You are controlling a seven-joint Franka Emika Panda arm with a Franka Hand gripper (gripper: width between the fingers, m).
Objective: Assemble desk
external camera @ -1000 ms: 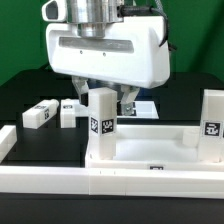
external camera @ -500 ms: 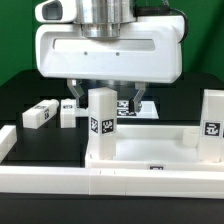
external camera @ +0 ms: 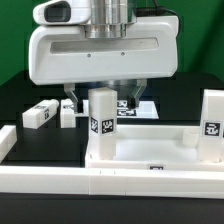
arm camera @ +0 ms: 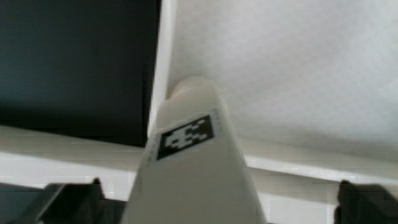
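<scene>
Your gripper [external camera: 104, 97] has swung square over the upright leg [external camera: 101, 122]. Its jaws are spread wide, either side of the leg and gripping nothing. The leg stands directly beneath on the tabletop [external camera: 150, 160] corner, likely lined up for a grasp.

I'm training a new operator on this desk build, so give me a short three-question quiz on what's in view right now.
1. True or false: the gripper is shut on the upright leg below it.
2. How many legs lie loose on the table, off the tabletop?
3. Where does the leg under the gripper stand? A: on the bare table. B: at a corner of the tabletop. C: on top of another leg.

Key
1. False: the jaws stand open, clear of the leg on both sides.
2. Two.
3. B.
</scene>
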